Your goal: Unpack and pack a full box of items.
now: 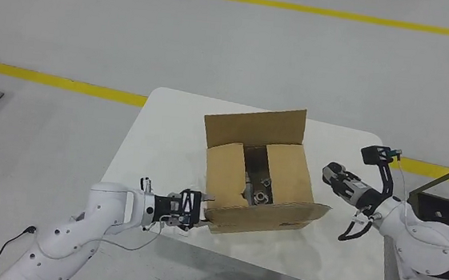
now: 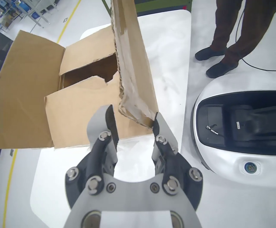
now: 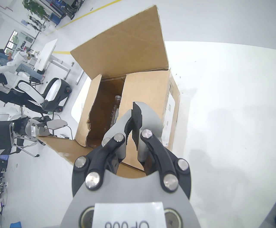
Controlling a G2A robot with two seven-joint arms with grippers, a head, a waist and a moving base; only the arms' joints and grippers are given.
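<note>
Brown cardboard box (image 1: 264, 188), white bench (image 1: 169, 127): left hand (image 2: 133, 113) open astride torn front flap (image 2: 133, 64), best clamped squarely before folding outward; right hand (image 3: 134, 112) closed, empty.

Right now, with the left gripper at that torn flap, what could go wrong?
1. The outer flap is ragged where the open left gripper straddles it; clamping and pulling there may tear it further.
2. The inner flaps half cover the opening of the box, so the shut right gripper could catch on them when reaching for the bottle inside.
</note>
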